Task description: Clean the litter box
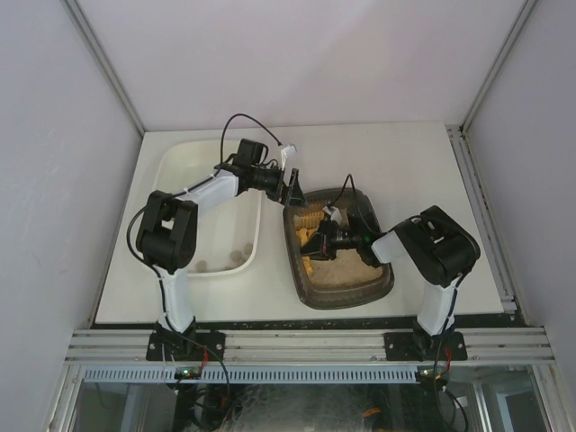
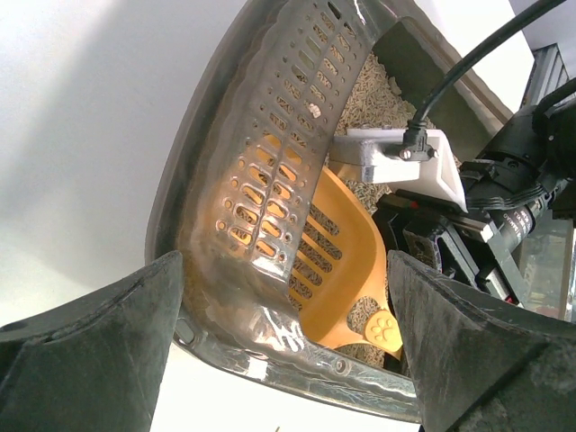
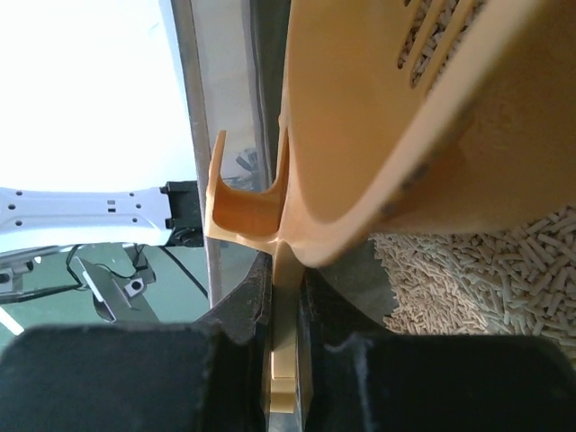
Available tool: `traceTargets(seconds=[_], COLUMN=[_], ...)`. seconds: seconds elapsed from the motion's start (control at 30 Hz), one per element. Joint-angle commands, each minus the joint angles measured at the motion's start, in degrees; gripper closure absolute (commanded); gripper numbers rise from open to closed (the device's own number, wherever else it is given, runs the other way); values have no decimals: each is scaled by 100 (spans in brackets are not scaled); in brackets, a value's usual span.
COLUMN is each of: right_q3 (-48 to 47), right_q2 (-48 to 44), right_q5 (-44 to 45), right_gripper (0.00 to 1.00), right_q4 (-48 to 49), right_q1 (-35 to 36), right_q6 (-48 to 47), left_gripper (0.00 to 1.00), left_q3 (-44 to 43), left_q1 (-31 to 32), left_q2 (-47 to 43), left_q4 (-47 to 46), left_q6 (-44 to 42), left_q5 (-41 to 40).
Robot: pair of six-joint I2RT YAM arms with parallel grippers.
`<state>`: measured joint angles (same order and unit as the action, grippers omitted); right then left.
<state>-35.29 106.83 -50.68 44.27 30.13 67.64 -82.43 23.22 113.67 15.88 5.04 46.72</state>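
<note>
1. Pale walls enclose a white tabletop (image 1: 414,162). A large white rectangular plastic tub (image 1: 180,162) sits on the left, just beside the dark grey-brown, round-cornered plastic litter box (image 1: 346,297) at centre-right.
2. Beige litter of short cylindrical pellets (image 3: 468,270) covers the box floor.
3. The right gripper (image 1: 324,237) is clamped on the handle of an orange slotted plastic scoop (image 1: 309,245), which is tilted over the litter.
4. The left gripper (image 1: 292,191) has its jaws wide apart and holds nothing. The box's glossy, slotted far-left corner lies between them, with the right arm's wrist crowding in behind it.

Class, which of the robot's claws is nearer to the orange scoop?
Right. The right claw is shut on the orange scoop; the left claw stands open at the far rim of the litter box.
</note>
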Motion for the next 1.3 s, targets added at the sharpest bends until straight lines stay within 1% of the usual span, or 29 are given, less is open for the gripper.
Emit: traceTargets(seconds=[0.0, 0.1, 0.27, 0.5, 0.57, 0.8, 0.93, 1.07, 1.27], right_q3=[-101, -103, -102, -240, -272, -271, -245, -69, 325], right_q2=[-568, -946, -1242, -1811, -2011, -2869, -3338, -3738, -4372], right_q5=[-286, -252, -253, -28, 25, 225, 485, 698, 873], right_gripper=[100, 100, 100, 100, 100, 100, 100, 100, 100], right_q4=[-306, -1275, -2755, -4524, -4870, -5660, -5957, -5904, -5487], right_q1=[178, 133, 48, -22, -44, -84, -99, -227, -470], right_q6=[-605, -1021, -1514, -2150, -2296, -2807, -3157, -3351, -3458], left_gripper=[4, 4, 4, 4, 4, 3, 0, 0, 0], left_q3=[234, 240, 228, 223, 210, 145, -126, -370, -853], left_q1=[174, 168, 174, 174, 174, 174, 151, 56, -355], left_q2=[-1, -13, 2, -12, -17, -108, -268, -460, -730], left_q4=[644, 642, 642, 678, 696, 991, 1628, 2004, 2287], left_q6=[270, 250, 267, 252, 250, 22, -419, -574, -422], left_q5=[490, 502, 506, 498, 497, 441, 237, 2, -354])
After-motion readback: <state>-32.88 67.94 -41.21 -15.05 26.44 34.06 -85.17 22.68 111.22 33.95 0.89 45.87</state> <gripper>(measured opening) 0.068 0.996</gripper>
